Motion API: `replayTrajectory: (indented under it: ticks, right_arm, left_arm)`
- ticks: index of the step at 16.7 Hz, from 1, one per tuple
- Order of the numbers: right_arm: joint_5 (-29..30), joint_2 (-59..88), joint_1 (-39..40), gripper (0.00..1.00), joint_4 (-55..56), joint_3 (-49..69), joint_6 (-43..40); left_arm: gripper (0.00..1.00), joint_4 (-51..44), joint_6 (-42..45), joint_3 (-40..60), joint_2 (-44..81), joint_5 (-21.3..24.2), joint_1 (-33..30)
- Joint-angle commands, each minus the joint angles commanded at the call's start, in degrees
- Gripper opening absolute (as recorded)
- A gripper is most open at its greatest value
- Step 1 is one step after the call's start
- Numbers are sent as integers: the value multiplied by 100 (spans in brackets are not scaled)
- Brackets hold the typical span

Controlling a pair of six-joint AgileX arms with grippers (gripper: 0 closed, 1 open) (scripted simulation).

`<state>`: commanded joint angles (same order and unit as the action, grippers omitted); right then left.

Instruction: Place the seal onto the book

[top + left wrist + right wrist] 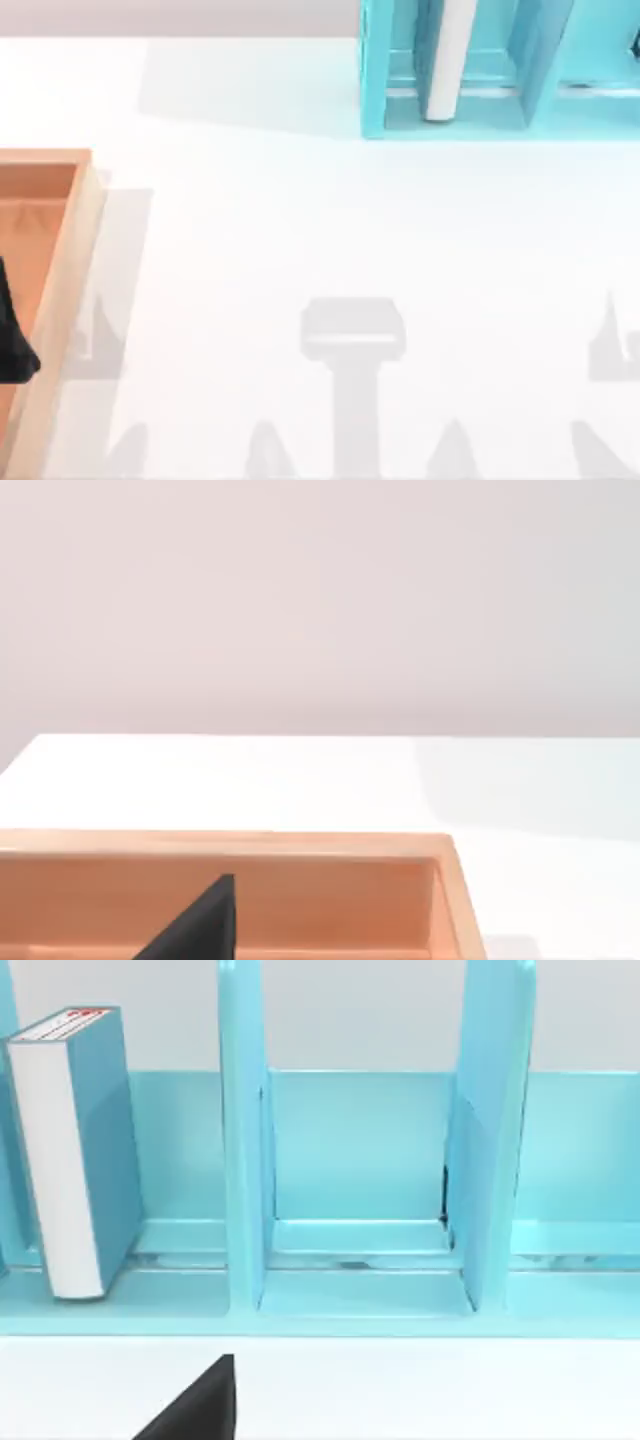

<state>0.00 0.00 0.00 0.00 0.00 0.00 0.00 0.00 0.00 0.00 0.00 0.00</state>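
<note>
Left gripper (pixel 12 335) is seen as a dark shape over the wooden tray at the table's left edge, and whether it is apart or together cannot be told. The same must be said of the right gripper (pixel 200 1405), of which a dark wedge is seen low in its own wrist view, held before the shelf unit.

The white table (pixel 300 220) is crossed by the grey shadows of the two arms. At its far right the teal shelf unit (pixel 375 80) is set, with its upright dividers forming open compartments. The orange-brown tray (pixel 60 260) is placed at the left.

The book (pixel 75 1150) is stood upright in a shelf compartment, its white page edges turned outward and one teal cover exposed at the side. It is kept on end by the compartment around it, so no broad flat face is offered upward. It is judged that a seal could be rested only on the narrow top edge unless the book is first laid flat.

Where the seal lies cannot be told. The task is judged not yet begun.
</note>
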Motion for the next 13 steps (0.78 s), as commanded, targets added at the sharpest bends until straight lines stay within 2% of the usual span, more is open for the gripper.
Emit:
replayTrajectory:
  ticks: [6,13]
  right_arm:
    - [208,590,165,100,362,340,37]
    - [1097,3778,961,100,2043,1925,152]
  left_arm:
    - [100,0,0,0,0,0,0]
    - [100,0,0,0,0,0,0]
